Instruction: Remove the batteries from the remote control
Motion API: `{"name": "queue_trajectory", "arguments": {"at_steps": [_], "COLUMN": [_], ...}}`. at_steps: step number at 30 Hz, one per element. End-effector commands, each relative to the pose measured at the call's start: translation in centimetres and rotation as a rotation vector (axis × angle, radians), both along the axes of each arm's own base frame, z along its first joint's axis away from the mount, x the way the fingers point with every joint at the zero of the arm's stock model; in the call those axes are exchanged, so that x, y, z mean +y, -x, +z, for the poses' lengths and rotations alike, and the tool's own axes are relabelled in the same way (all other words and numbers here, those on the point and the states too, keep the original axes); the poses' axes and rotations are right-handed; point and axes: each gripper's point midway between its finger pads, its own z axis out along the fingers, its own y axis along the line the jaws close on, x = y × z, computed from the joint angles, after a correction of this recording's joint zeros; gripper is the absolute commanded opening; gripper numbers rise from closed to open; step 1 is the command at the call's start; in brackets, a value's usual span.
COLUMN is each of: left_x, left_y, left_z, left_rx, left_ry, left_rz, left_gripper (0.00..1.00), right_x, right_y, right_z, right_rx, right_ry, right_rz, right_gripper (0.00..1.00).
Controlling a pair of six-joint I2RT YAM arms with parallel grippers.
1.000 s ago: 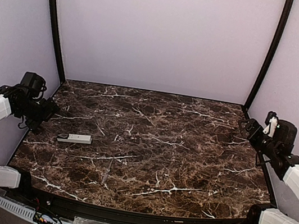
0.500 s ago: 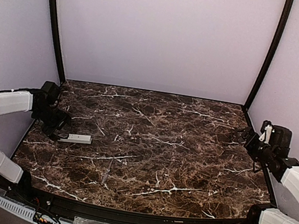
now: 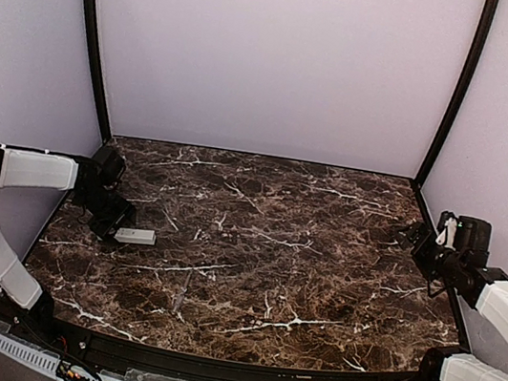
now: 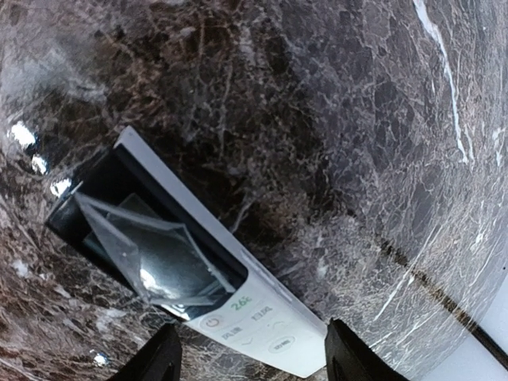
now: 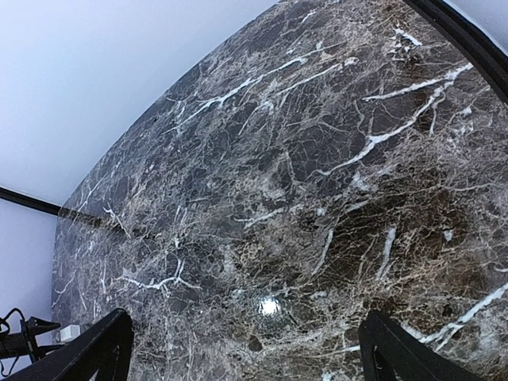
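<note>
Between the two dark fingertips [image 4: 161,359] of the left gripper [image 4: 252,362] lies the button end of the remote control [image 4: 262,333]. The jaws stand wide apart and clasp nothing. Whether either fingertip touches the white casing cannot be told from the wrist view. The remote lies flat and face up on the marble tabletop [image 4: 357,119], running at a slant away from the gripper. Nearest the fingers are its small buttons [image 4: 279,346] and a red power symbol. Beyond them is a dark display [image 4: 151,238] under a crinkled clear film [image 4: 139,254]. From above, the left gripper [image 3: 115,223] hangs low over the remote's [image 3: 137,236] left end, close to the table's left edge.

Far across the table, by its right edge, the right gripper [image 3: 422,238] hovers above bare marble [image 3: 273,252], well apart from the remote. In its own wrist view the right gripper [image 5: 250,357] is spread wide, its fingers [image 5: 107,345] framing only veined stone, with nothing held. Pale walls [image 3: 275,59] close in the table behind and at both sides.
</note>
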Motion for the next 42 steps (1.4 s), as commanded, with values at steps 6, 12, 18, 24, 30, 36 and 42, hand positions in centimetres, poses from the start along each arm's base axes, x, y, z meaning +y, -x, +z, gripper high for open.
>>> {"name": "queue_trajectory", "arguments": {"at_steps": [6,12,18,24,30,36,42], "left_x": [0.3,-0.2,-0.7,-1.5,-2.2,-3.6,-6.3], "left_y": [-0.6,-1.1,-1.7,-2.2,-2.5,-3.1,-4.5], "left_z": [-0.3,-1.3,-1.6,-1.6,-0.9,0.3,2.5], "left_rx": [0.014,0.051,0.037,0.025,-0.011,-0.085,-0.235], "left_ry": [-0.024,-0.017,-0.008,0.007,0.030,0.061,0.134], "left_rz": [0.050,0.030,0.005,-0.038,-0.069,-0.131,-0.236], "left_gripper": [0.60,0.52,0.36,0.15,0.01,0.00,0.00], "right_x": [0.4,0.4,0.2,0.2,0.4,1.4,3.6], "right_y": [0.6,1.0,1.2,1.4,1.4,1.7,2.0], "right_z": [-0.8,-0.9,-1.0,-1.0,-0.4,0.2,1.6], "right_rx": [0.022,0.017,0.027,0.021,-0.002,-0.022,-0.060], "right_ry": [-0.020,-0.020,-0.005,0.001,-0.007,-0.043,-0.120], "right_rz": [0.014,0.014,0.009,0.011,0.026,0.071,0.161], "right_gripper": [0.99,0.99,0.99,0.99,0.99,0.99,0.99]}}
